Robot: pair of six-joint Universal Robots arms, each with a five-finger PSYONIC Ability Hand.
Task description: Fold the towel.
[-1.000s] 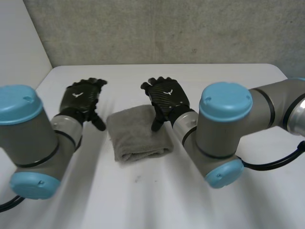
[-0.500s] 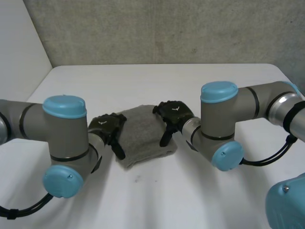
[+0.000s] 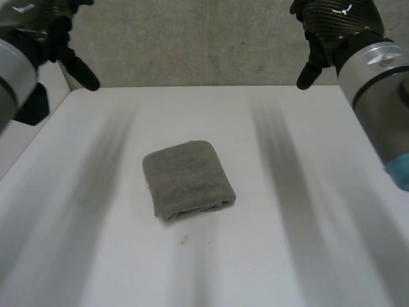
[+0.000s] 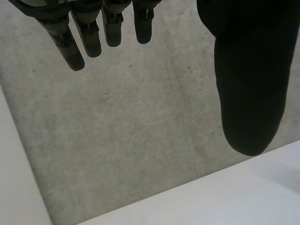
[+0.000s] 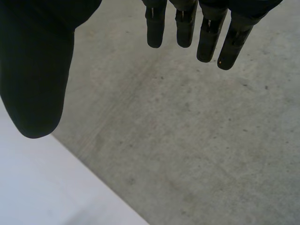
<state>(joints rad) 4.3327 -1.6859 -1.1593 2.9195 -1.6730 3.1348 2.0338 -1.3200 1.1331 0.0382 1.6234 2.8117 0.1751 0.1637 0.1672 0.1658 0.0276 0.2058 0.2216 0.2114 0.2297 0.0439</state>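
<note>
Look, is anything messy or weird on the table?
Not really. The towel lies folded in a tidy block, just a bit crooked to the edges of the table. A tiny dark speck sits near it. The left hand and right hand are open, well off it.

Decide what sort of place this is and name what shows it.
Probably a robotics lab or test bench: a white table against a rough grey wall, one folded grey towel on it, and the left robot hand and right robot hand held open above.

just one towel on one table, plus two robot hands: left robot hand, right robot hand
</note>
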